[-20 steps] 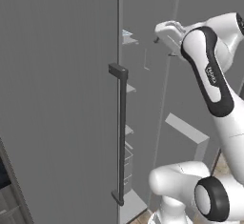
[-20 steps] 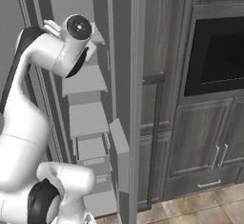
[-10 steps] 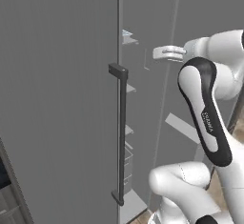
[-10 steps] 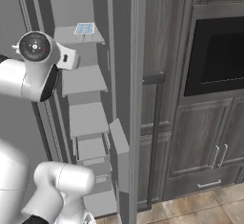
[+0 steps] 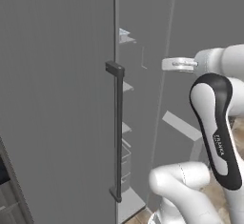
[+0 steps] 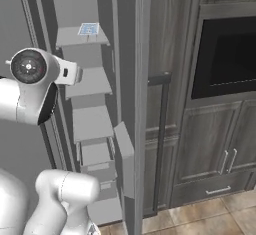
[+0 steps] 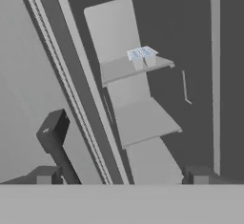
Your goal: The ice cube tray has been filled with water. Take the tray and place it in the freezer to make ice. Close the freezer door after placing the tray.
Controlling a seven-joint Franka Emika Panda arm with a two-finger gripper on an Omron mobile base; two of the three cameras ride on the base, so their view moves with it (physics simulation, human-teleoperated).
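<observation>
Tray (image 7: 141, 53) sits on the upper shelf (image 7: 136, 68) inside the freezer (image 6: 85, 109), near that shelf's front edge; it also shows as a small pale-blue patch on the top shelf in the right base view (image 6: 88, 28). Blue cells face up, so the water (image 7: 138, 54) looks level. Whether the tray overhangs the edge I cannot tell.

Handling judgement: tray is small, thin and stiff, light even when filled, but the open cells make it spill-prone. If it needs moving, take it across the short width at mid-length and keep it flat; a tilt or a jolt would slop water out. It looks placed well enough to leave alone.

Below the tray, more pale shelves step down toward the camera. To the tray's left in the hand view runs the ribbed edge of the door (image 7: 71, 89), and further left the top of the dark handle (image 7: 52, 130).

Gripper (image 7: 123, 174) is pulled back from the tray, well apart from it, fingers spread wide with nothing between them. In the left base view the hand (image 5: 178, 64) hangs beside the gap between door (image 5: 57, 99) and cabinet, right of the handle (image 5: 117, 132).

Remaining step, as I read it: push the door shut. The flat outer panel near the handle is the sensible contact; the door is wide, so it will probably swing slowly.
</observation>
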